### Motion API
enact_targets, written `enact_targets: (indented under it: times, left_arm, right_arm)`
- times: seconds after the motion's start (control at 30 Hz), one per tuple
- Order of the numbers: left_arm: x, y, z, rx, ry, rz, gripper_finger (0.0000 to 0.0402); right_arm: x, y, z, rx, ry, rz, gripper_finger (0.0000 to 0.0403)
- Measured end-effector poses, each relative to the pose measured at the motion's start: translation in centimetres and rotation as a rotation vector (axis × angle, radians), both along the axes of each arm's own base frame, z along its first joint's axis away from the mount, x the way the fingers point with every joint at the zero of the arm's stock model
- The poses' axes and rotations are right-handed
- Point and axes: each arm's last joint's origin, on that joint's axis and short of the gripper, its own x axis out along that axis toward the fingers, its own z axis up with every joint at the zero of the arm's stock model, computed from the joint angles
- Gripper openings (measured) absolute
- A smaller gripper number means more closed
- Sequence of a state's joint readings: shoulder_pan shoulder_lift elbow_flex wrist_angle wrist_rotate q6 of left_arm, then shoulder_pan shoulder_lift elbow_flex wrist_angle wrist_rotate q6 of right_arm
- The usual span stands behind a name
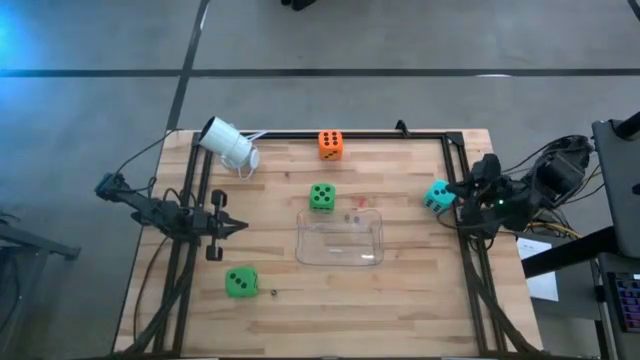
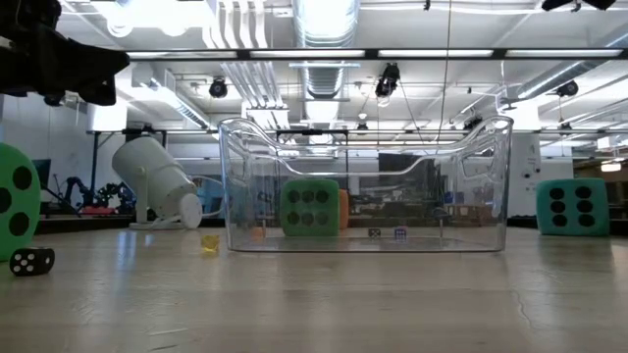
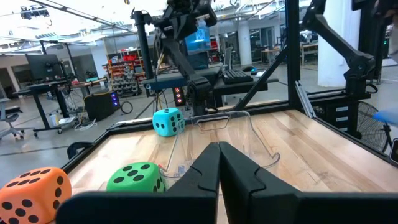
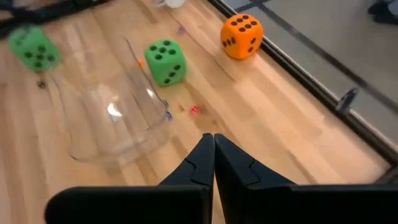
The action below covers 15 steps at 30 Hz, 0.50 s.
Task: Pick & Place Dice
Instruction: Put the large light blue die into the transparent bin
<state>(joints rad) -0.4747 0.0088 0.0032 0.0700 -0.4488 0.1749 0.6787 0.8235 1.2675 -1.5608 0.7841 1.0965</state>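
All four dice lie outside the clear bin (image 1: pixel 340 240): orange die (image 1: pixel 331 144) at 12 o'clock of it, one green die (image 1: pixel 321 197) just beyond its far rim, the other green die (image 1: pixel 240 282) at 8 o'clock, teal die (image 1: pixel 438 195) at 2 o'clock. Left gripper (image 1: pixel 238 226) and right gripper (image 1: pixel 462 190) have fingers together, holding nothing. Judgement: spread the right fingers before descending squarely over the adjacent teal die. No legible writing.
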Motion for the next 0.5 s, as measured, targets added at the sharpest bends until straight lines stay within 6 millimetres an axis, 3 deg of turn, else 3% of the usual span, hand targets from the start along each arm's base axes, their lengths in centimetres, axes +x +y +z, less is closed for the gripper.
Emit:
enact_targets:
  times: [0.27,0.5]
  left_arm:
    - [0.0,0.0,0.0,0.001,0.002,0.000,0.0010]
    - [0.0,0.0,0.0,0.001,0.002,0.000,0.0010]
  right_arm:
    - [1.8,0.2,-0.4,-0.006,0.067,-0.112,0.0008]
    - [3.6,-0.8,-1.4,0.036,0.165,-0.280,0.0008]
